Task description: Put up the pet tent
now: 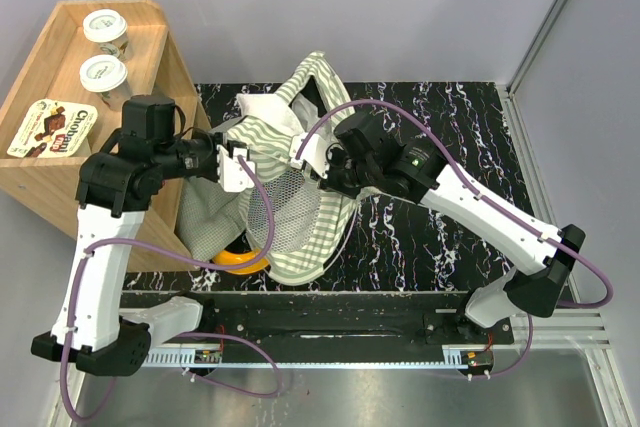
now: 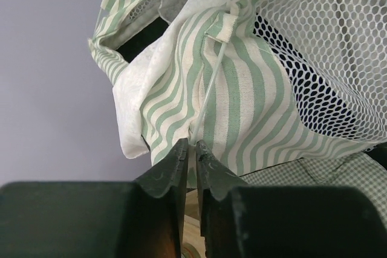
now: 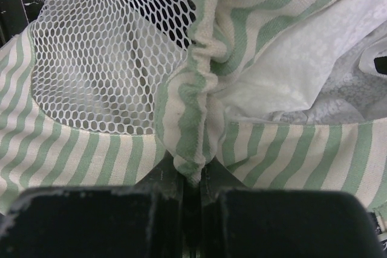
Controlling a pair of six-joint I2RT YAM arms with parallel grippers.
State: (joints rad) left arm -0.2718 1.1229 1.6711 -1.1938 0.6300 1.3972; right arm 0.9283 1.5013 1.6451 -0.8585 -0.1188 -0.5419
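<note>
Currently the black marbled table [image 1: 450, 237] fills the middle of the overhead view, with a wooden shelf [image 1: 45, 187] at its upper left. The pet tent [image 1: 300, 252] sits crumpled in the centre of that view, held between my two arms, with its green-and-white stripes hanging toward the lower edge of the table. A small-checked cushion [image 1: 205, 217] lies just left of it, against the shelf's side. The tent's round mesh window [image 1: 285, 202] faces up in the centre. My right gripper [image 3: 192, 176], at the bottom middle of its wrist view, is clenched on a gathered striped seam of the tent beside the mesh. My left gripper [image 2: 190, 149], at the bottom centre of its own view, has its fingers pinched nearly together on the end of a thin clear pole [image 2: 211, 83] that runs up the striped cloth to a fabric loop.
</note>
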